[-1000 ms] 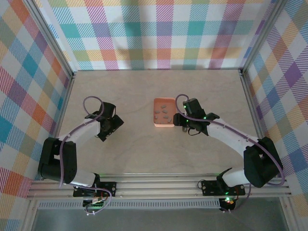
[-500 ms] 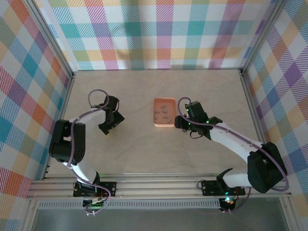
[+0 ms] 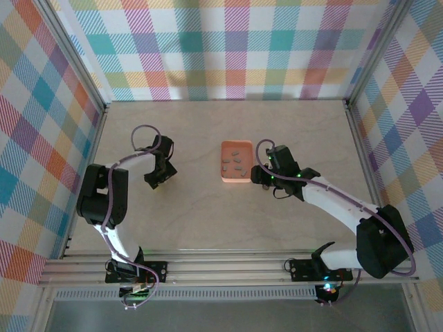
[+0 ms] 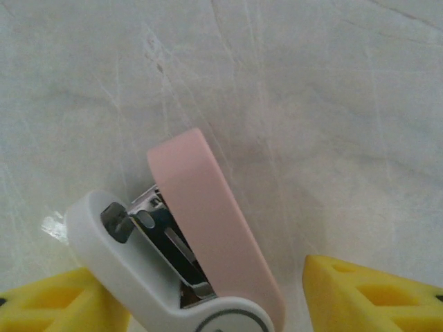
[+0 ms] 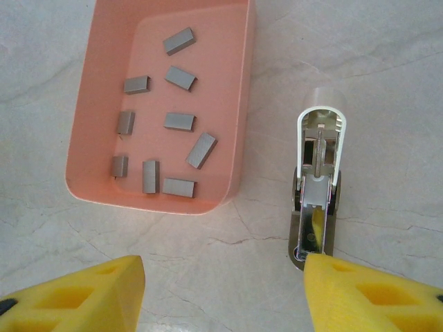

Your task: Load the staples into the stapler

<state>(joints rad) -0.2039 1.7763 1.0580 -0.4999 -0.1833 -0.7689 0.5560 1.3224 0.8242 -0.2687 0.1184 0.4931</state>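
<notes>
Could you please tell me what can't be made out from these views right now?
- Left wrist: the hinge end of the pink stapler is cut off by the bottom edge; whether the left gripper touches it is unclear.
- Right wrist: the near end of the white stapler is hidden behind one finger of the right gripper.
- Top external: the staples in the orange tray are too small to count.
</notes>
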